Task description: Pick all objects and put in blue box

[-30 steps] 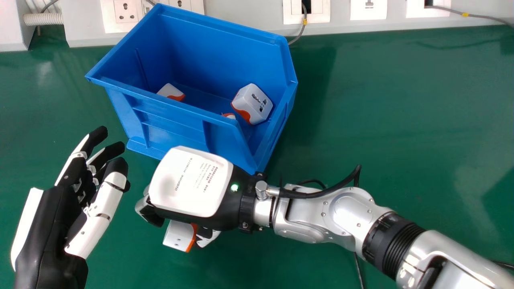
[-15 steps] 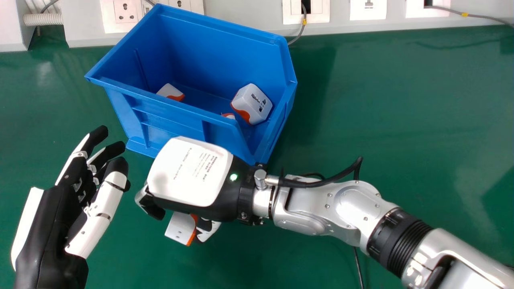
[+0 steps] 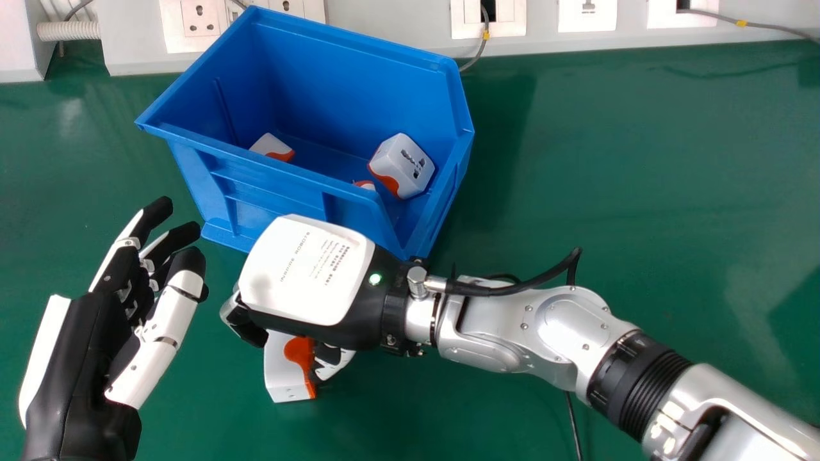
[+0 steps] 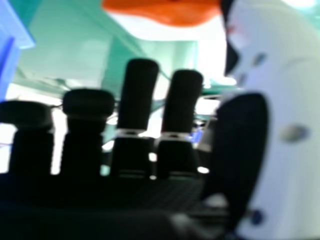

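Note:
The blue box (image 3: 275, 186) stands at the upper left in the head view, with white and orange adapters inside, one (image 3: 403, 165) near its right end. My right hand (image 3: 307, 272) is palm down before the box's front, its fingers nearly closed. Another adapter (image 3: 285, 368) shows below that hand, beside its thumb, partly covered. In the right hand view this adapter (image 4: 165, 17) lies beyond the fingertips of my right hand (image 4: 137, 100), a gap between; whether it touches the thumb I cannot tell. My left hand (image 3: 83, 358) is open at the lower left.
A pale panel with sockets (image 3: 487, 22) and grey cables runs along the back of the green table (image 3: 608, 192). My silver right forearm crosses the lower right, with a black cable looping above the wrist.
My right hand has shifted slightly toward the box. The adapter beneath it has turned, showing more of its orange side. My left hand has barely moved.

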